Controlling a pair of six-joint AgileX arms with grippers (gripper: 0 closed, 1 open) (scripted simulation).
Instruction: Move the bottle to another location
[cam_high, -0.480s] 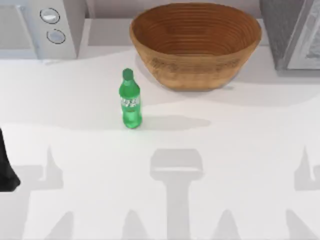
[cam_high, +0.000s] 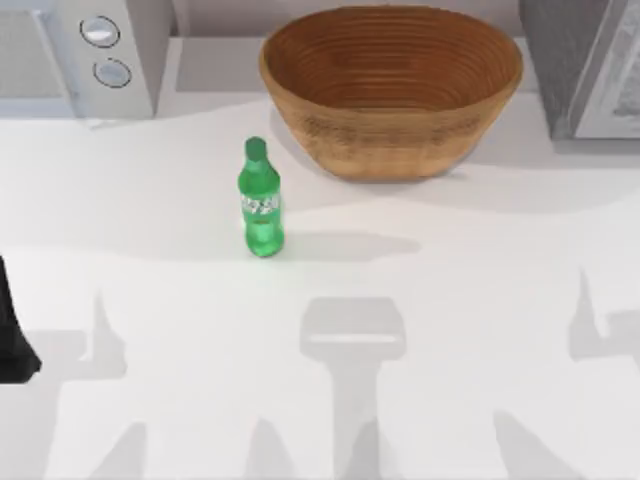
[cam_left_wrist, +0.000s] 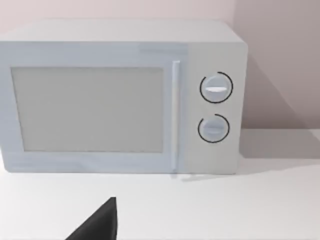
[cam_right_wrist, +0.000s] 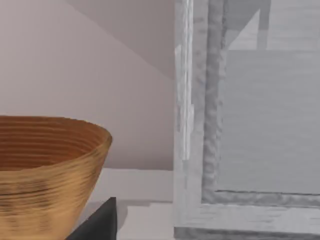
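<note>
Left gripper (cam_left_wrist: 98, 226) low near the table's left edge, a dark part of its arm (cam_high: 12, 342) at the top view's left border; facing a white microwave (cam_left_wrist: 120, 100) with two round dials (cam_left_wrist: 216, 88). Open or closed: cannot tell. Right gripper (cam_right_wrist: 99, 222) aimed at the gap between the wicker basket (cam_right_wrist: 45, 170) and a grey cabinet (cam_right_wrist: 250, 125); spread likewise impossible to tell. Nothing held in either.

Out on the white table (cam_high: 450, 300): green soda bottle (cam_high: 260, 200) upright, green cap on, white-and-green label band around the middle. Just left of and in front of the basket (cam_high: 390, 90), not touching it. Well apart from both grippers. Microwave (cam_high: 90, 50) at the back left, cabinet (cam_high: 585, 65) at the back right.
</note>
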